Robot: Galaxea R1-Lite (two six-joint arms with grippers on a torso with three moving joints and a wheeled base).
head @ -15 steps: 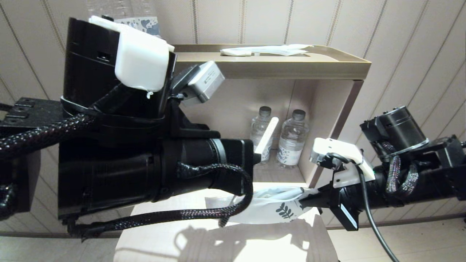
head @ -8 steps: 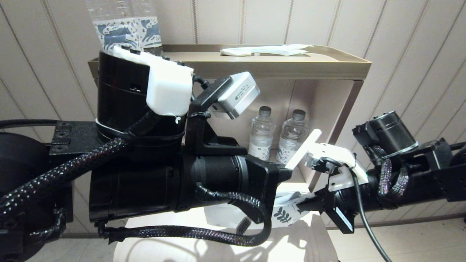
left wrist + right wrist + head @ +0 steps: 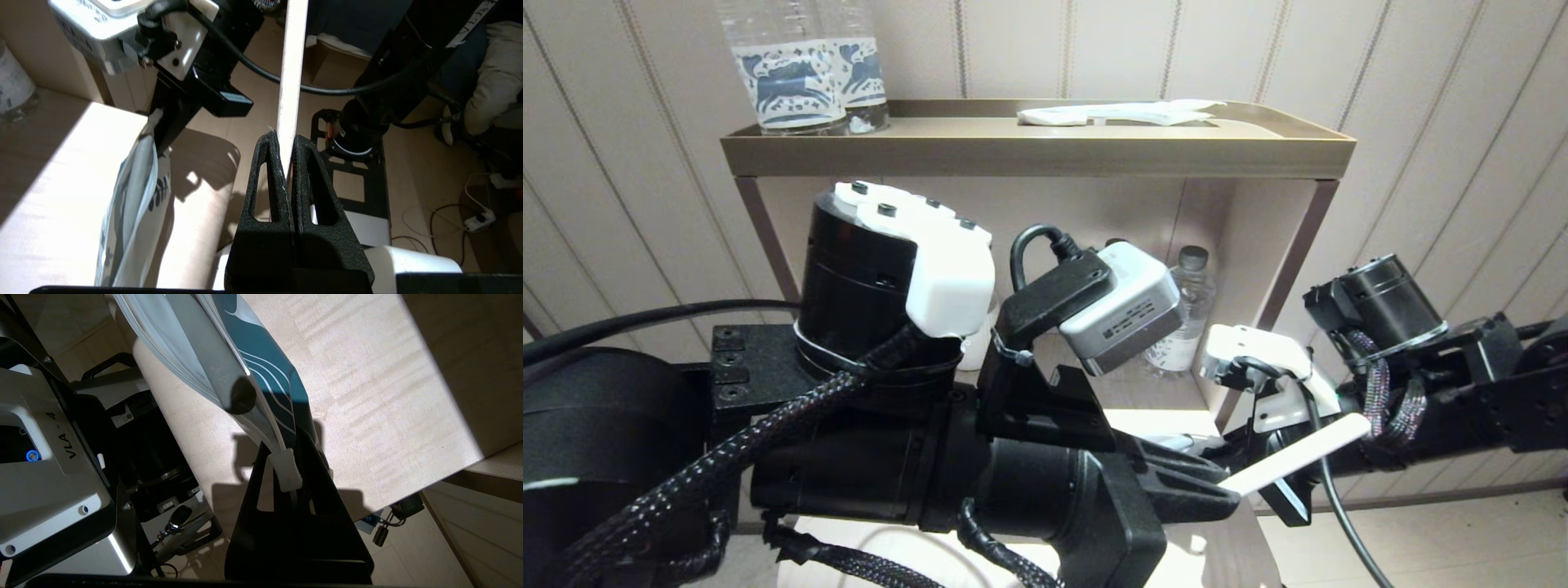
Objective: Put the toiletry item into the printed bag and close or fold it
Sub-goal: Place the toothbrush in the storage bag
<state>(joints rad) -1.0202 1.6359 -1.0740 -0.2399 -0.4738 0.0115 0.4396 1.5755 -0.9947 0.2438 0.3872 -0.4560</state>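
Since a second ago, the left claw [image 3: 1217, 494] has swung rightward and down across the head view, carrying the toiletry item [image 3: 1294, 464] from in front of the shelf's bottles to a spot in front of the right arm. Its fingers are pressed together on the near end of this slim white stick, which juts out to the right and slightly upward. In the left wrist view the stick [image 3: 291, 69] runs straight out from between the closed tips, pointing past the bag rather than into it.

Beyond it, the right claw [image 3: 288, 477] is clamped on the printed bag [image 3: 261, 371] at its zipper slider, holding the pouch up on edge above the pale table [image 3: 367, 396]. The bag hangs to the left of the stick in the left wrist view [image 3: 135, 196], its mouth seeming only slightly parted.

To do the insertion well, the left arm probably needs to draw back and turn until the stick's free end lines up with the bag's opening, then slide in along the pouch's length. The right claw should hold steady, so the mouth does not twist. A shallow, slow entry would likely keep the stick from snagging the rim or pushing the pouch off its grip.
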